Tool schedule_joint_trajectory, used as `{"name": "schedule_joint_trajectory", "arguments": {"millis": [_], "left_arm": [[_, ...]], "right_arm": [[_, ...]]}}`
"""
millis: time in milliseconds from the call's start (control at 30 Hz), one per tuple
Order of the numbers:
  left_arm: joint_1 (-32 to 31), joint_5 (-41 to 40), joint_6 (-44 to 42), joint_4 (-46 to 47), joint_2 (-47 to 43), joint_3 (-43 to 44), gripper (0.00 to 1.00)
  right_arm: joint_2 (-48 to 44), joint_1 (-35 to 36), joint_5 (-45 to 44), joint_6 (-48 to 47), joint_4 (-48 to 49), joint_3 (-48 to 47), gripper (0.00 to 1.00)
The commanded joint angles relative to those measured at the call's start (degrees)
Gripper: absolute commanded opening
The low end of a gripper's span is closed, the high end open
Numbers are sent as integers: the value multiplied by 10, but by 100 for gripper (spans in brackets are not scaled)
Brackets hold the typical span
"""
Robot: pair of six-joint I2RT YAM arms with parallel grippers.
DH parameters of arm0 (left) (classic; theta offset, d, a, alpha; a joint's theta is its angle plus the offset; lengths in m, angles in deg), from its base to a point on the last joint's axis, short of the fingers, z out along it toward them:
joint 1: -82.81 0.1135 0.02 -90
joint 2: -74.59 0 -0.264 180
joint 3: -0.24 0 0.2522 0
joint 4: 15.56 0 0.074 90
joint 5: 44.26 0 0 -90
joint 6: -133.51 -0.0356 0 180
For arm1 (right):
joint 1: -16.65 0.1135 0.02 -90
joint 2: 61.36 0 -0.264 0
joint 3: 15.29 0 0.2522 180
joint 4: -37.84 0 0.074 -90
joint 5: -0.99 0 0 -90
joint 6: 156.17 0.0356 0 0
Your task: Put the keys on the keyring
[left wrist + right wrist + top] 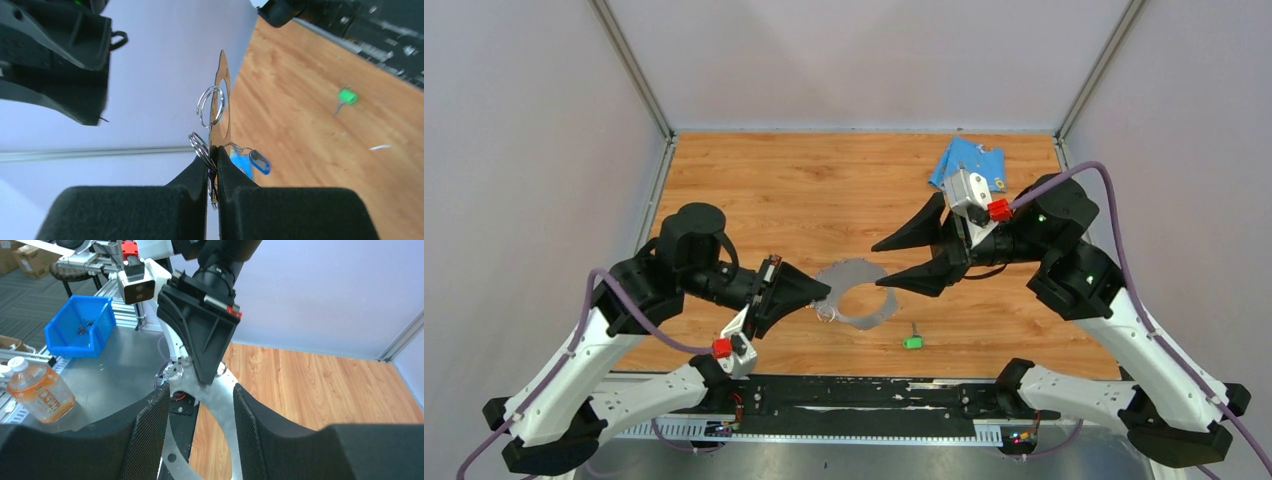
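Pinching the keyring (pixel 871 321) by its left end, the left fingers (pixel 192 176) are shut tight on the thin grey band and carry it high over the bench (pixel 754 190), roughly midway between the two arms. The left wrist view shows the band edge-on and upright. Two small wire split rings (pixel 209 106) sit at that edge close to the fingertips. The blue-headed key (pixel 259 161) hangs there from a fine wire loop, so it looks to be on already.

The right fingers (pixel 919 230) are spread wide and hold nothing. In the right wrist view they straddle the band's far end, which passes between the pads without clearly touching either.

The green-headed key (pixel 912 341) lies loose on the bench, in front of the ring's right side and apart from it. It sits below and nearer the robot than the right fingers. Its metal shaft points toward the back of the bench and its plastic head toward the arm bases. Since the right arm is the free one, fetching this key likely falls to it, and it would need to drop and pull back toward the front edge.
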Motion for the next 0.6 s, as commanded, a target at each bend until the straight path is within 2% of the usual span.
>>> {"name": "schedule_joint_trajectory", "arguments": {"millis": [0,167,333,433,567], "left_arm": [[-12,-23,-150,3,-13,9,0],[-22,-25,-173,4,-8,29,0],[-24,-56,-148,3,-11,30,0],[-24,-80,-47,4,0,46,0],[-25,-113,95,3,25,77,0]], "right_arm": [[21,14,33,-34,-81,-24,53],[60,77,-14,-98,-145,-68,51],[97,82,-9,-50,-159,-108,46],[57,90,-72,-70,-156,-83,47],[7,93,-149,-81,-126,-43,58]]}}
